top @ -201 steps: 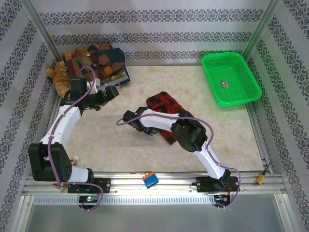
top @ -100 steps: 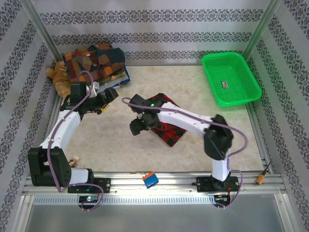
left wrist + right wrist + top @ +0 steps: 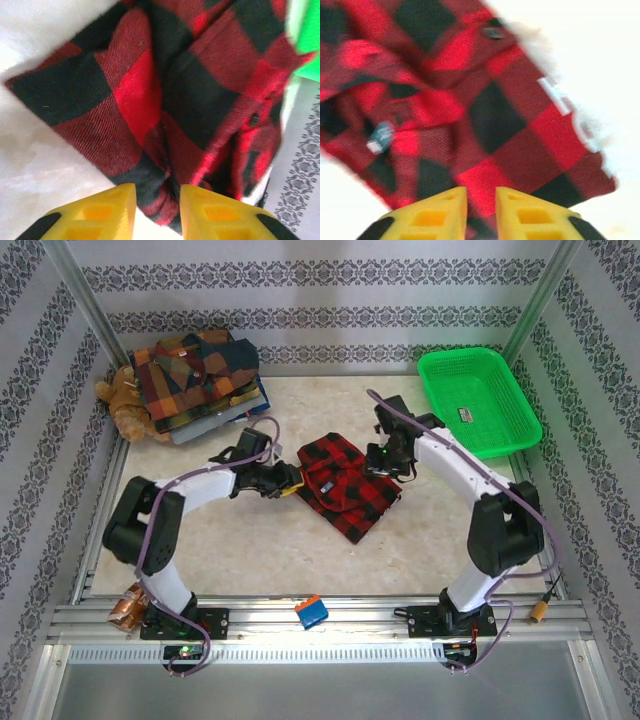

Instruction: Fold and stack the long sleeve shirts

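The red-and-black check shirt [image 3: 346, 488] lies folded in the middle of the table. White lettering [image 3: 560, 102] shows near one of its edges. My left gripper [image 3: 292, 483] is low at the shirt's left edge, and its yellow fingers are closing on a bunched fold of cloth [image 3: 160, 185]. At the upper right edge my right gripper [image 3: 383, 462] is above the red cloth [image 3: 481, 192] with nothing between its narrowly spaced fingers [image 3: 525, 212]. The folded patchwork plaid shirts [image 3: 200, 375] are stacked at the back left corner.
A brown teddy bear [image 3: 124, 400] lies left of the stack. The green basket [image 3: 478, 400] stands at the back right. A small blue and orange block [image 3: 311, 611] sits on the front rail, and an orange plug [image 3: 541, 612] at the rail's right end.
My left arm has come from the stack down to the shirt's left edge. The right arm has swung from the shirt's left side over to its upper right edge.
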You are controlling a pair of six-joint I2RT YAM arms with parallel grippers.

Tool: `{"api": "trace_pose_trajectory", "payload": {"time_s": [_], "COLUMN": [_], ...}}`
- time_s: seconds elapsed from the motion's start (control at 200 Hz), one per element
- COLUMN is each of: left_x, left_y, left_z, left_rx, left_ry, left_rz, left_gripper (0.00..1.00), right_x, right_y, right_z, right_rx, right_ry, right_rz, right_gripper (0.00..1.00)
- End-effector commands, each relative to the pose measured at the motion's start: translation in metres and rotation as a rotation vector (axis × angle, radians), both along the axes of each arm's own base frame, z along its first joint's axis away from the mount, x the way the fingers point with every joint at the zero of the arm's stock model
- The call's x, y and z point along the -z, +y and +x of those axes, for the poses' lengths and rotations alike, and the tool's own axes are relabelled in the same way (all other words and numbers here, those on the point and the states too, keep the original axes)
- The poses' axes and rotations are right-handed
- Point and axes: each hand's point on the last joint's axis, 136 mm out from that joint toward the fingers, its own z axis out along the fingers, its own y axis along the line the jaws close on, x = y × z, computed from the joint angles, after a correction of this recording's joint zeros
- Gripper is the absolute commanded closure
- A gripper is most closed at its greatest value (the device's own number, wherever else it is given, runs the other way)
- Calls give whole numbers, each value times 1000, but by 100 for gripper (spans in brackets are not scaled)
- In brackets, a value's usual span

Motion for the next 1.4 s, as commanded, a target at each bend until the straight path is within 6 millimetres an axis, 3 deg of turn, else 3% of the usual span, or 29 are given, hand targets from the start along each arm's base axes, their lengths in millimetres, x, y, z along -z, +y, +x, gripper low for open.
{"api": "trace_pose_trajectory", "payload": {"time_s": [0.0, 0.205, 0.295, 0.42, 0.49, 0.585, 0.734, 0.859, 1.019, 1.139, 1.264, 1.394], "left_x": [-2, 48, 54, 54, 49, 42, 26, 5, -30, -59, -83, -93], "left_y": [-23, -19, -17, -1, 2, -15, -56, -76, -97, -88, -48, -12], "left_z": [18, 16, 27, 55, 75, 100, 130, 143, 136, 135, 157, 169], "left_rx": [-30, -65, -55, -41, -10, 84, 188, 305, 435, 436, 313, 228], "left_ry": [-32, 67, 57, 18, -15, -58, -128, -202, -254, -315, -348, -352], "left_rz": [-9, 97, 131, 182, 177, 137, -26, -97, -268, -318, -290, -181], "left_gripper": [75, 83, 84, 84, 84, 83, 83, 83, 80, 65, 60, 55], "right_x": [26, 67, 78, 88, 88, 83, 67, 55, 41, 11, -25, -43], "right_y": [-2, -2, 5, 29, 53, 99, 182, 231, 249, 252, 224, 163], "right_z": [1, -14, -31, -59, -70, -74, -61, -50, -34, -34, -41, -46], "right_rx": [-34, -23, -18, -32, -27, -10, 14, 7, 57, 13, -51, -55], "right_ry": [53, 148, 189, 247, 264, 262, 247, 228, 206, 183, 139, 108], "right_rz": [19, 38, 61, 89, 142, 255, 433, 502, 558, 615, 584, 497], "right_gripper": [83, 87, 87, 87, 87, 86, 83, 81, 73, 62, 46, 39]}}
